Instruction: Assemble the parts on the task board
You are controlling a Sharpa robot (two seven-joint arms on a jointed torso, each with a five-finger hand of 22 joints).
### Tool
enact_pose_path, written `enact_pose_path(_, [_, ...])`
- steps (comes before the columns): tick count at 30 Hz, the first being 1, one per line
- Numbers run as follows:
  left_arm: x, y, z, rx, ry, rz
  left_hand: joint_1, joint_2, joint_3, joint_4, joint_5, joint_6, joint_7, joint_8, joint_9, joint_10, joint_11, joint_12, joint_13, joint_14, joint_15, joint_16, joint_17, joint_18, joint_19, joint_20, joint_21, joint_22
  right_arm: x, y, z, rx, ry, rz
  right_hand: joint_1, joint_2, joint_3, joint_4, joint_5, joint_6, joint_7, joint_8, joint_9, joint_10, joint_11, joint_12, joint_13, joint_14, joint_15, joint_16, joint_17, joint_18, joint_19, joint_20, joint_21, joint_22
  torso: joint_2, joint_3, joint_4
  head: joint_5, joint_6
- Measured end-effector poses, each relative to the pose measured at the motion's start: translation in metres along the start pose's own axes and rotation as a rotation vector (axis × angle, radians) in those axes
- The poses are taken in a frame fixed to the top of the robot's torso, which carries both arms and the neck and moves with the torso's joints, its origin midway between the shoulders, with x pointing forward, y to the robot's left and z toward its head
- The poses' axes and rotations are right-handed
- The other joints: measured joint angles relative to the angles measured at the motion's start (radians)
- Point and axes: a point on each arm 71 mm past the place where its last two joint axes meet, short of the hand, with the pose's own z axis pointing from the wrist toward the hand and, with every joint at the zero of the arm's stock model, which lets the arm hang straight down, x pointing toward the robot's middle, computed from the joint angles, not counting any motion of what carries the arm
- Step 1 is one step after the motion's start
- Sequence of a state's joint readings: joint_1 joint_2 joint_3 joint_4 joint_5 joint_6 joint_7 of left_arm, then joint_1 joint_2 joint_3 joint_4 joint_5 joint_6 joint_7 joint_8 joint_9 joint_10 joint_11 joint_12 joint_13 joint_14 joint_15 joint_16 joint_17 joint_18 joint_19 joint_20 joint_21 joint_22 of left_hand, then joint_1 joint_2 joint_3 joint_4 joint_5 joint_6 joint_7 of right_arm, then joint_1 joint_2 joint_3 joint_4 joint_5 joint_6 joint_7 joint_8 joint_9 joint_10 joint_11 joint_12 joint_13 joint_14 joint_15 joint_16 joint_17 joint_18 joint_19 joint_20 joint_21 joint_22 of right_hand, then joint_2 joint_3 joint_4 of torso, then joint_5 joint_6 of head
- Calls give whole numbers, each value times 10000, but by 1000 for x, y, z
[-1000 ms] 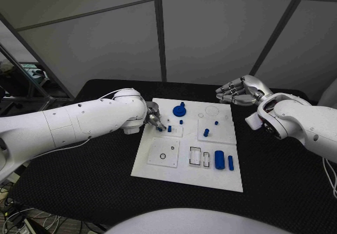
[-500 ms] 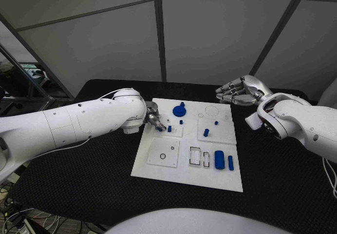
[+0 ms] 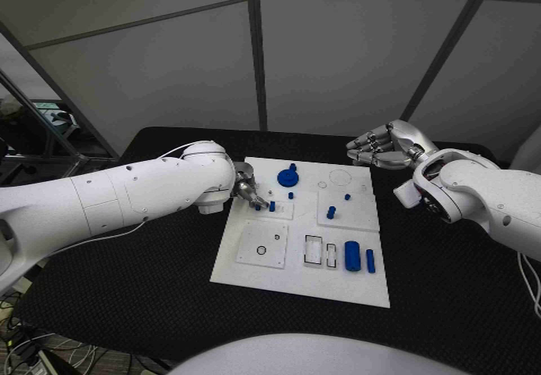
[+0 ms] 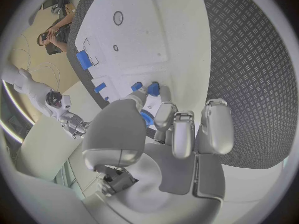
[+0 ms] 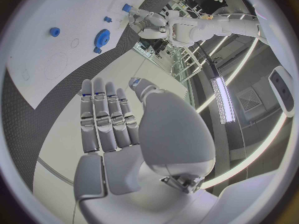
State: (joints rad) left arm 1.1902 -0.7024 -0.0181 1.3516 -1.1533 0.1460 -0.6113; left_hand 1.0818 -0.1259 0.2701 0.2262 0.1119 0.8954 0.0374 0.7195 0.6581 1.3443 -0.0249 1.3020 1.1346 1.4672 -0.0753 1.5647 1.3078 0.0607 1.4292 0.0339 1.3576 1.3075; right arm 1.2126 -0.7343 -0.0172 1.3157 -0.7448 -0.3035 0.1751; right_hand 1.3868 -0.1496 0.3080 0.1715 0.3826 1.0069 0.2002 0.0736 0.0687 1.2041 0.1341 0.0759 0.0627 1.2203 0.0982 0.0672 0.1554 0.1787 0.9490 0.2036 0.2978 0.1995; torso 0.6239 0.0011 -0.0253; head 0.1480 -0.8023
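The white task board (image 3: 299, 277) lies mid-table. My left hand (image 3: 248, 195) is low over its small rectangular plate on the left, in the far half. In the left wrist view the left hand (image 4: 181, 129) has its thumb and a fingertip closed around a small blue peg (image 4: 152, 89) at the board's surface (image 4: 143, 30). A second peg (image 3: 272, 206) stands just beside it. A blue gear (image 3: 288, 177), a short peg (image 3: 331, 212), a blue cylinder (image 3: 352, 255) and a blue bar (image 3: 371, 260) are on the board. My right hand (image 3: 381, 147) hovers beyond the board's far right corner, its fingers (image 5: 106, 114) side by side, holding nothing.
Rectangular slots (image 3: 314, 250) and a ring recess (image 3: 262, 250) mark the board's near half. Black textured table (image 3: 135, 289) surrounds the board. Grey partition panels (image 3: 259, 62) close the far side. The right wrist view shows the gear (image 5: 101, 36) and my left hand (image 5: 149, 25) across the board.
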Motion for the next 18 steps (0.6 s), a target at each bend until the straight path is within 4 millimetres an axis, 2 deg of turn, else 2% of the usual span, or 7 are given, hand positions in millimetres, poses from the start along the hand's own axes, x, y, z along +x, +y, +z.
enact_pose_path(18, [0, -1, 0, 15, -53, -33, 41, 40, -385, 164, 38, 35, -36, 0, 10, 36, -36, 0, 18, 0, 0, 0, 0, 0, 36, -36, 0, 0, 0, 0, 0, 4, 7, 0, 0, 0, 0, 0, 0, 0, 0, 0, 0, 0, 0, 0, 0, 0, 0, 0, 1, 0, 0, 0, 0, 2, -2, 3, 2, -9, 2])
